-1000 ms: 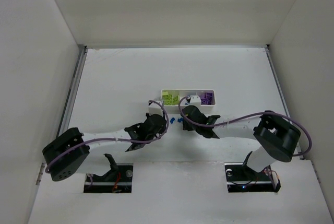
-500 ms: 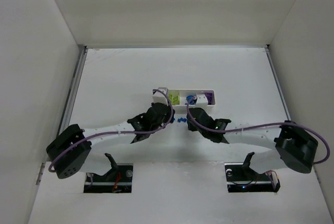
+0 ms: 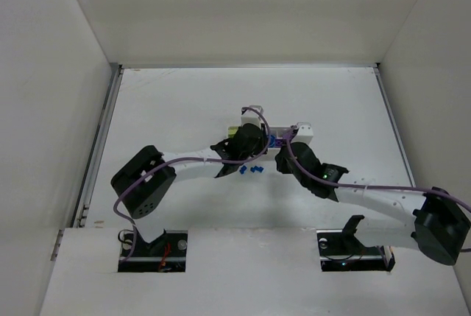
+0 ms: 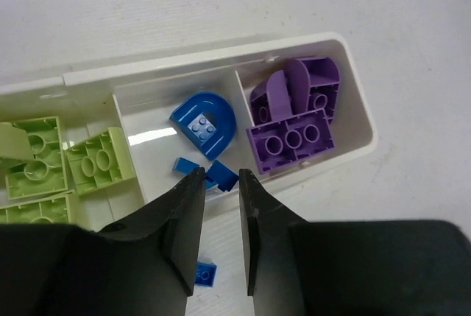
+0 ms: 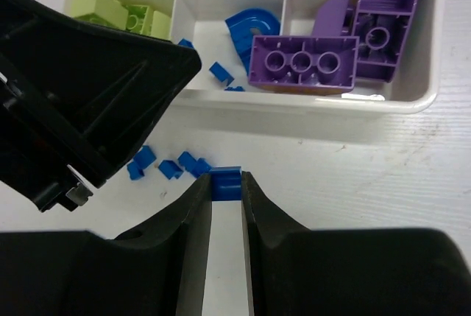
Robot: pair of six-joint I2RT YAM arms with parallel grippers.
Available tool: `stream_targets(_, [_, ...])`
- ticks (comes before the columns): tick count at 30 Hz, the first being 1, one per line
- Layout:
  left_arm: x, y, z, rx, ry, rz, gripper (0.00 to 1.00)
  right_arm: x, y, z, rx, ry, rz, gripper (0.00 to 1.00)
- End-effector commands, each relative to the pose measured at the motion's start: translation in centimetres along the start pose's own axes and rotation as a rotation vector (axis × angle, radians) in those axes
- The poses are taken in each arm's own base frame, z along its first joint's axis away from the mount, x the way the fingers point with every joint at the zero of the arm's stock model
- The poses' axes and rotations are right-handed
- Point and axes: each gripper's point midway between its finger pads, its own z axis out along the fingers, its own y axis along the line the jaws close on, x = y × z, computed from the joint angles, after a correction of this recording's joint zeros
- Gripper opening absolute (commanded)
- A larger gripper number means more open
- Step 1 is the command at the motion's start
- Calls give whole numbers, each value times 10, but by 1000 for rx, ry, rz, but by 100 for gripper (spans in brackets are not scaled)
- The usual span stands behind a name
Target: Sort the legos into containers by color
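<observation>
The white three-compartment tray (image 4: 221, 57) holds yellow-green legos (image 4: 96, 161) on the left, a blue arch lego (image 4: 206, 121) with small blue bits in the middle, and purple legos (image 4: 294, 135) on the right. My left gripper (image 4: 221, 176) hangs over the middle compartment's near edge, shut on a small blue lego (image 4: 222, 174) at its tips. My right gripper (image 5: 226, 177) is shut on a blue lego (image 5: 226, 183) above the table, just in front of the tray (image 5: 294, 102). In the top view both grippers (image 3: 256, 141) (image 3: 282, 155) crowd the tray (image 3: 304, 131).
Several loose blue legos (image 5: 169, 169) lie on the table in front of the tray, also seen from above (image 3: 250, 171). One blue lego (image 4: 206, 274) lies under my left fingers. The left gripper's body (image 5: 88, 88) fills the left of the right wrist view.
The left gripper has moved from the loose blue legos up and right to the tray. The right gripper has moved right and a little forward, and it has risen.
</observation>
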Motion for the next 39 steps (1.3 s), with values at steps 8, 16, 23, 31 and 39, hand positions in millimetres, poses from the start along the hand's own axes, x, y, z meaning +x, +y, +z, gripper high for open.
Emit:
stream_targets(8, [-65,11,-39,10,-161,-60,33,-48,15,29,-20,-73,-10,27])
stream_targets(16, [-6,41,-84,-21,-79,-19,28,-58,27,69,2,-57,-37,27])
stream_targets(23, [46,71,-105,-97,-9,12,27,-71,32,78,14,-82,-22,46])
stream_targets(31, [79,64,-94,-86,69,73,27,-54,23,49,-9,-78,-25,41])
stream_targets(39, [93,68,-72,-124,114,139,26,2,29,23,-84,11,-54,39])
